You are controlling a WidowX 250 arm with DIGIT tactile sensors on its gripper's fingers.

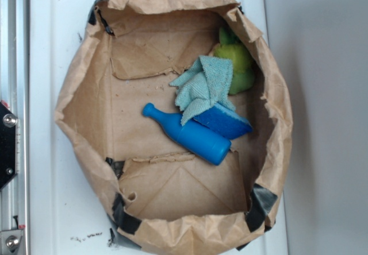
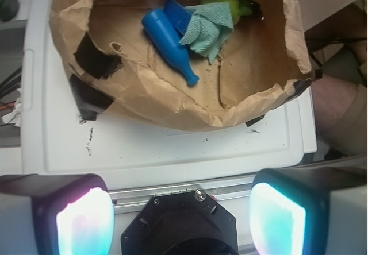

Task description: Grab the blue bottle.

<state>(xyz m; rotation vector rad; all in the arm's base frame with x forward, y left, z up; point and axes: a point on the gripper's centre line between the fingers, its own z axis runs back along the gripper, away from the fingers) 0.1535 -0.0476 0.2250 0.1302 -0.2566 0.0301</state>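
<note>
A: While the pincer (image 2: 181,217) sits along the bottom edge of the wrist view, where is the blue bottle (image 1: 187,135)?

B: Lying on its side on the floor of the paper bag (image 1: 75,88), near the middle of the exterior frame. Its narrow neck points to the upper left there, and its flat base to the lower right.

A: Is anything touching it?

B: The blue sponge (image 1: 225,122) lies just beside its base end, on the upper right side, and the teal cloth (image 1: 204,85) drapes over the sponge, with its lower corner reaching the bottle's body. Behind them, at the upper right of the bag, sits a green object (image 1: 238,65) that I cannot identify.

A: And from the wrist view?

B: The bag fills the upper part of that frame, with the bottle in its upper middle, neck toward the lower right. The pincer is well apart from the bag, by the metal rail.

A: How do the jaws stand?

B: Wide apart, holding nothing: 2 pads (image 2: 86,223), one at the lower left and one at the lower right corner, with a broad gap between.

A: Anything on the bag itself?

B: Patches of black tape (image 1: 261,200) along its rolled rim.
</note>
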